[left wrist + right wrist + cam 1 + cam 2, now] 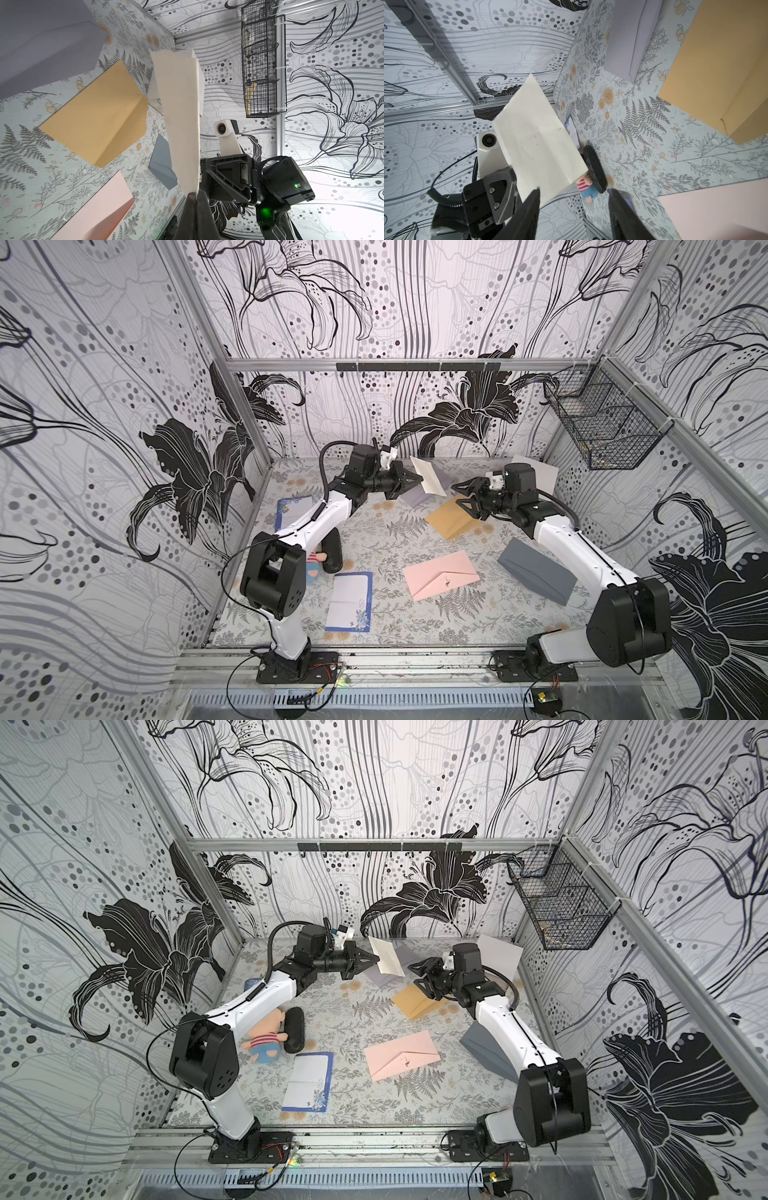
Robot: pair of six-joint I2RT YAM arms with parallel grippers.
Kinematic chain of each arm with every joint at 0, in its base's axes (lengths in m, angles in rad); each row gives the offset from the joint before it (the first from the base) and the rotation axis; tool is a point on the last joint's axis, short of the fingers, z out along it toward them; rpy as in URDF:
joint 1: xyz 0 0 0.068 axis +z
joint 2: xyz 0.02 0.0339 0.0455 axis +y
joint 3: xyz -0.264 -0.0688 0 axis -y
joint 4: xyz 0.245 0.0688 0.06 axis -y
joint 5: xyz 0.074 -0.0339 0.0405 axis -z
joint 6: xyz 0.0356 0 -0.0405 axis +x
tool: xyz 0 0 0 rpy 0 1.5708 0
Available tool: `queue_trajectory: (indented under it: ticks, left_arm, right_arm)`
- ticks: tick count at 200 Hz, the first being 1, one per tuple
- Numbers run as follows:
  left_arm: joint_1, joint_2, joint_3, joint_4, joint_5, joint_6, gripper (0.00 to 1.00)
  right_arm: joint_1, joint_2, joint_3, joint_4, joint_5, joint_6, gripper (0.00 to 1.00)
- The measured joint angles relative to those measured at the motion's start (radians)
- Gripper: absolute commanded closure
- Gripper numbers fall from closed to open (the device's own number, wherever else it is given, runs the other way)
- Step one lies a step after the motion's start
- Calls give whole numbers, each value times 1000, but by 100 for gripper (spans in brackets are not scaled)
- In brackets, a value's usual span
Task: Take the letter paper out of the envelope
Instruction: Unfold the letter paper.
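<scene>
In a top view the left arm (pixel 309 520) covered most of the plush toy (pixel 314 568) and part of the blue-bordered sheet (pixel 293 510) by the left edge of the worktop (pixel 374 531). The right arm (pixel 512 1028) hid part of the grey envelope (pixel 484 1048). What the white envelope (pixel 428 479) and the wire basket (pixel 619 452) held could not be told.

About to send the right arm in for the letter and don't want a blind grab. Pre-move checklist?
1. left gripper shut on cream envelope: ok.
2. Envelope held up off the table: ok.
3. right gripper open: ok.
4. Envelope edge between the right jaws: not ok, they stand apart in both top views.
5. Any letter paper showing at the envelope's opening: cannot tell.
</scene>
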Motion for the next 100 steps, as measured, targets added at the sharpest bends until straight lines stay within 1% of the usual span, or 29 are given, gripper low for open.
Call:
queue_trajectory:
  ticks: [32,100]
  left_arm:
    - [-17,17,0,27,17,-25,100]
    - [-34,21,0,33,16,-40,100]
  right_arm:
    - [0,-16,-16,16,-10,3,47]
    - [-7,-25,-43,48,-27,24,48]
